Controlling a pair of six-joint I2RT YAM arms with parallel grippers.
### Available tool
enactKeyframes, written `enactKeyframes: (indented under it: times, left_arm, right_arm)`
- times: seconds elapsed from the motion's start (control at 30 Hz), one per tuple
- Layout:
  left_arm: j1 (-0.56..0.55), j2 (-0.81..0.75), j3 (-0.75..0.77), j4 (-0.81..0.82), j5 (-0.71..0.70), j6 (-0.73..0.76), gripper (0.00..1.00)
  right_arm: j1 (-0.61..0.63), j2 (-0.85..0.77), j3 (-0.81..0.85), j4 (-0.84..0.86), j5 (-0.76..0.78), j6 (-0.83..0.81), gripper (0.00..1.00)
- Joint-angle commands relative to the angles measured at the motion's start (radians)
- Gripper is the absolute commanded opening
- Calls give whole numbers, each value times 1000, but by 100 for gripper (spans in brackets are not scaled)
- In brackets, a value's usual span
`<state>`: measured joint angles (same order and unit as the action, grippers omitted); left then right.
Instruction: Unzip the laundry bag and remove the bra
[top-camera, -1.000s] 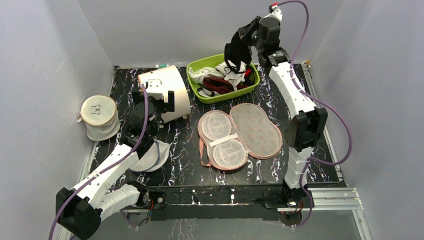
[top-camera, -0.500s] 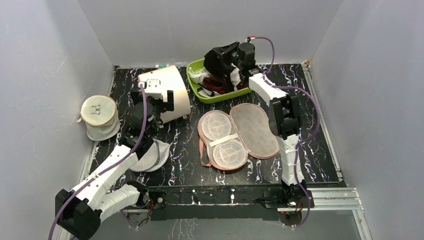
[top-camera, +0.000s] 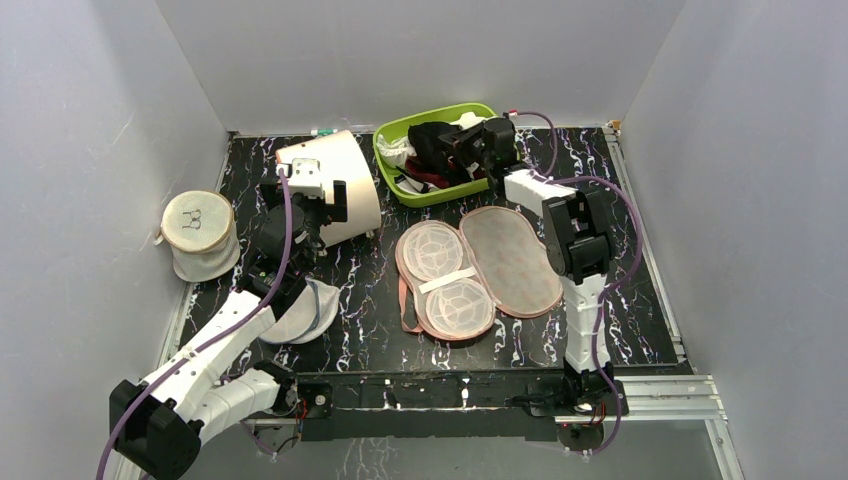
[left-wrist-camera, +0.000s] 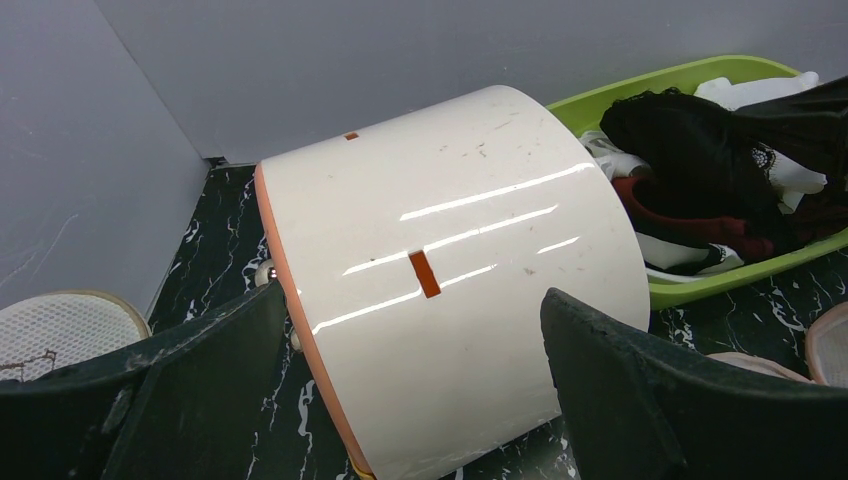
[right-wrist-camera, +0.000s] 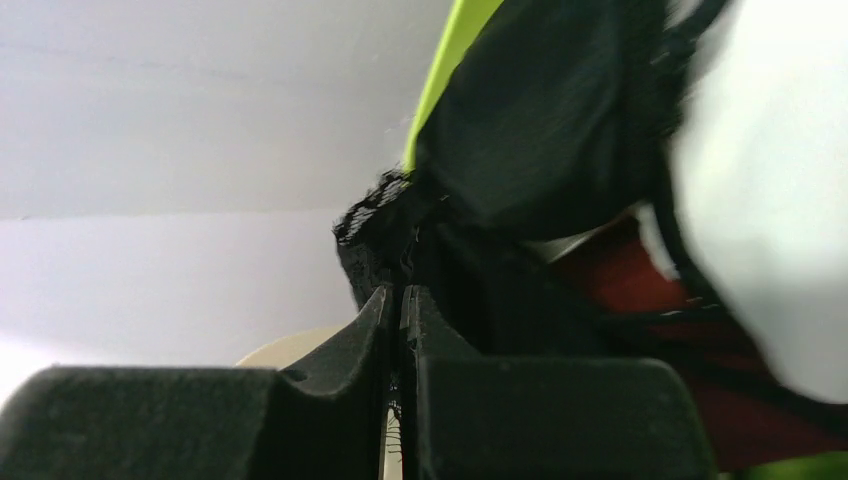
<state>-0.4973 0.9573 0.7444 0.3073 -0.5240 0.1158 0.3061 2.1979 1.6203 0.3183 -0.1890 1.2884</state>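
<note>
The laundry bag (top-camera: 480, 270) lies unzipped and spread flat in two halves on the black table, pale mesh cups showing in its left half. My right gripper (top-camera: 462, 148) is shut on the black bra (top-camera: 435, 142) and holds it low over the green basket (top-camera: 450, 192). In the right wrist view the jaws (right-wrist-camera: 402, 295) pinch the bra's lace edge (right-wrist-camera: 540, 130). The bra also shows in the left wrist view (left-wrist-camera: 690, 150). My left gripper (top-camera: 295, 238) is open and empty, its fingers (left-wrist-camera: 620, 370) either side of a white tub.
A white tub with an orange rim (top-camera: 335, 185) lies on its side at the back left. A white mesh cylinder bag (top-camera: 198, 235) stands at the far left. A round mesh pouch (top-camera: 300, 312) lies under the left arm. The basket holds white cloths and a dark red garment (left-wrist-camera: 680, 215).
My right arm has come down from high above the basket, bringing the black bra down onto the clothes in it. The left arm has not moved.
</note>
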Motion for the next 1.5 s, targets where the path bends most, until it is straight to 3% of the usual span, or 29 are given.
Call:
enactKeyframes:
  times: [0.0, 0.23, 0.6, 0.8, 0.97, 1.0, 1.07, 1.2, 1.47]
  left_arm:
    - [2, -22, 20, 35, -8, 4, 98]
    - [2, -20, 21, 35, -7, 4, 98]
    - [2, -18, 24, 32, 1, -3, 98]
    - [2, 11, 27, 28, -3, 3, 98]
    - [2, 35, 30, 27, -15, 12, 98]
    - [2, 38, 30, 26, -14, 13, 98]
    - [3, 42, 27, 27, -17, 13, 98]
    - [2, 37, 29, 25, -18, 15, 98]
    - [2, 30, 28, 26, -16, 14, 98]
  right_arm:
    - [-25, -10, 32, -54, 71, -176, 0]
    - [-29, 54, 171, -254, 167, -412, 0]
    - [-22, 135, 241, -386, 228, -597, 0]
    - [-17, 217, 380, -537, 216, -733, 0]
    - [-14, 144, 428, -603, 207, -798, 0]
    - [-14, 131, 439, -614, 212, -809, 5]
    - [-13, 88, 486, -678, 253, -854, 25]
    - [4, 30, 523, -693, 250, -895, 50]
    - [79, 95, 635, -663, 258, -924, 63]
